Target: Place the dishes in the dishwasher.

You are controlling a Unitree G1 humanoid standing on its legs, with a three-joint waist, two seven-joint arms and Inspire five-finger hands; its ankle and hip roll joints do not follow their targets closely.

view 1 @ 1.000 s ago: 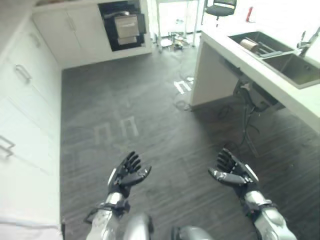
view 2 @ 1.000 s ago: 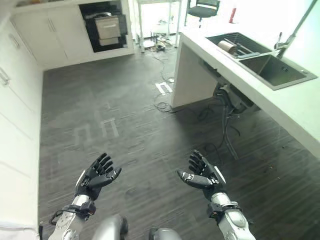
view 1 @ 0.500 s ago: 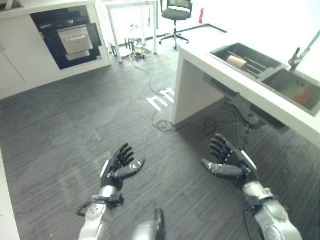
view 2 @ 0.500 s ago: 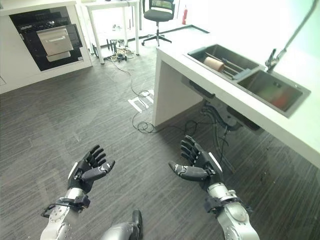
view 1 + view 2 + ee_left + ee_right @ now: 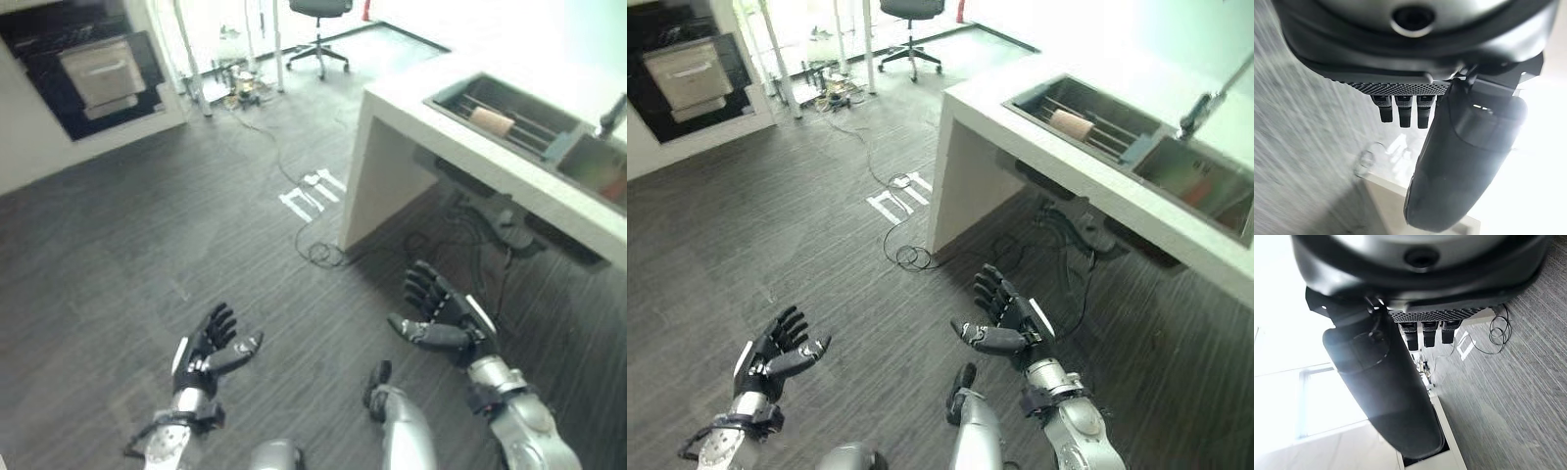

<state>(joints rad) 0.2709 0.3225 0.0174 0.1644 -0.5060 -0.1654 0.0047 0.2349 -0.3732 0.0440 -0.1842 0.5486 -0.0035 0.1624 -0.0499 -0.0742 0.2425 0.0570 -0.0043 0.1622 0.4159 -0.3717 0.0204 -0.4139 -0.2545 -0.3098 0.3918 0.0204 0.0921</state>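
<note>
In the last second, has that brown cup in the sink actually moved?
No. The brown cup lies on the same rack bars in the sink; the whole scene has shifted, so the camera moved, not the cup.

The sink (image 5: pixel 1136 132) is running off the frame's right edge; the pale object (image 5: pixel 1071 124) lying in it is staying too small to identify.

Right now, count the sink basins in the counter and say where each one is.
2. The left basin holds a rack with a tan cylinder lying on it. The other basin lies to its right, beside the faucet.
</note>
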